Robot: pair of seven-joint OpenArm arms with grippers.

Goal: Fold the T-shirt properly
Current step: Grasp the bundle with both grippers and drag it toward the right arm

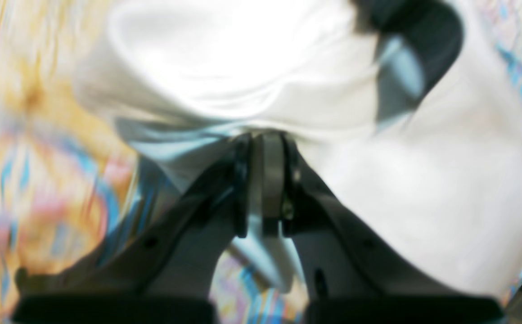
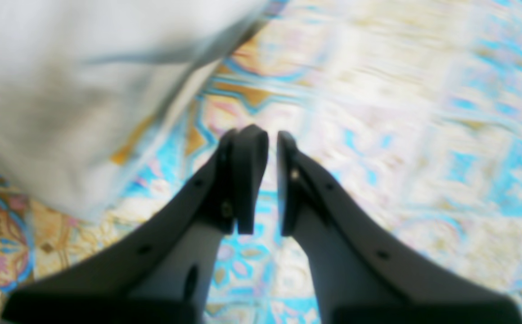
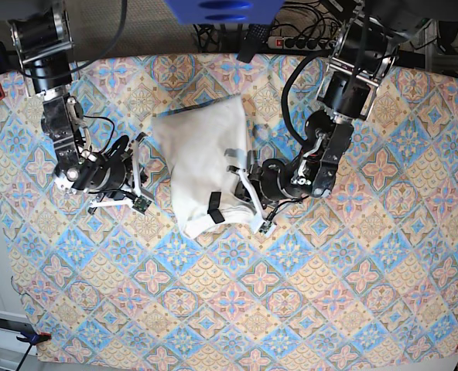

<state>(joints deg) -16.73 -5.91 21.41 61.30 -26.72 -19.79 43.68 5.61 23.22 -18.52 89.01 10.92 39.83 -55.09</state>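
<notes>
The white T-shirt lies bunched and partly folded in the middle of the table, with no print showing and a small black tag near its front edge. My left gripper is at the shirt's right edge. In the left wrist view it is shut on a fold of the white cloth. My right gripper is just left of the shirt. In the right wrist view its jaws stand almost together with nothing between them, over the tablecloth, and the shirt is at the upper left.
A patterned tablecloth in blue, orange and pink covers the table. Cables and a power strip lie along the far edge beside a blue object. Both wrist views are blurred.
</notes>
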